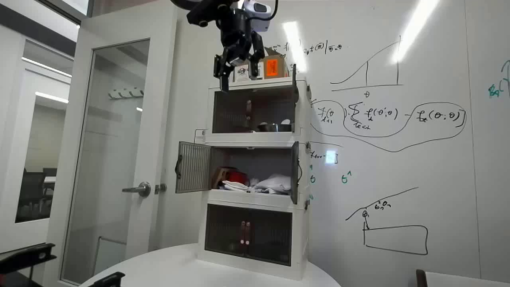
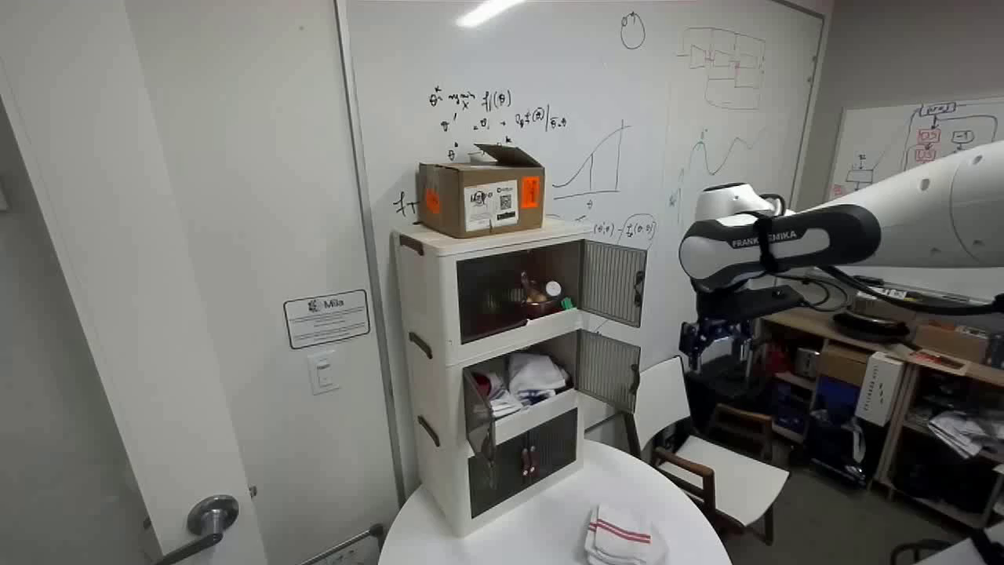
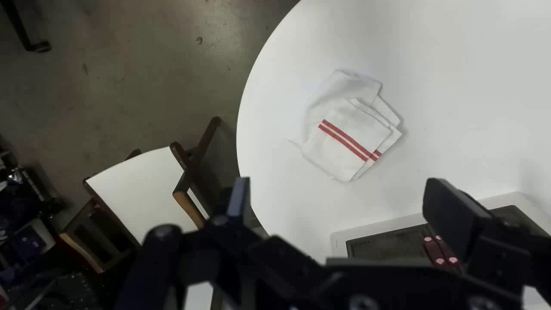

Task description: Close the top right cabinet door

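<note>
Hinge side to the right, the top right cabinet door (image 2: 613, 282) was seen wide open at the top tier of the white cabinet (image 2: 427, 306), set at roughly a right angle to the cabinet's front. Its free edge was pointed outward, away from the opening, and its hinged edge was held upright at the right front corner. In an exterior view the door (image 1: 294, 77) was shown nearly edge-on, as a narrow upright strip; where its broad face was shown, it was foreshortened, so which of its sides was the longer could not be told. Its pane (image 2: 610, 271) was tinted a greyish brown, finely ribbed with upright lines and bordered by a thin edging, and a dark handle (image 2: 639, 289) was mounted about midway along the free edge. Directly below, the like door of the middle tier (image 2: 608, 369) was turned outward in much the same direction, while the matching left door (image 1: 231, 113) of the top tier was set across its own half of the opening. The gripper (image 3: 340, 196) was suspended apart from the door in both exterior views, its fingers spread wide; in the wrist view, a white cloth with red stripes (image 3: 348, 129) was seen laid on the round table (image 3: 465, 107).
</note>
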Action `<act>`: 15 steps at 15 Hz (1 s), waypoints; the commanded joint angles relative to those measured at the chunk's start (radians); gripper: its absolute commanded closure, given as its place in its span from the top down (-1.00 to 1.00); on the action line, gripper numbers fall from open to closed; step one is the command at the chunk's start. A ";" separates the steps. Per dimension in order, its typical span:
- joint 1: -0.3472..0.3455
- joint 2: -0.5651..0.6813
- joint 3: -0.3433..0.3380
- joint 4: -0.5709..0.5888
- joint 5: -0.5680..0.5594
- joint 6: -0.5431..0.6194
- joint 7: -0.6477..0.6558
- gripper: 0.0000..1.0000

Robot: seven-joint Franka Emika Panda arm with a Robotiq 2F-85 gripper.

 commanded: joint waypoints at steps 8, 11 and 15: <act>0.023 0.118 -0.048 0.160 0.024 0.115 -0.110 1.00; 0.030 0.215 -0.076 0.296 0.084 0.134 -0.184 1.00; 0.031 0.355 -0.090 0.527 0.205 0.101 -0.246 1.00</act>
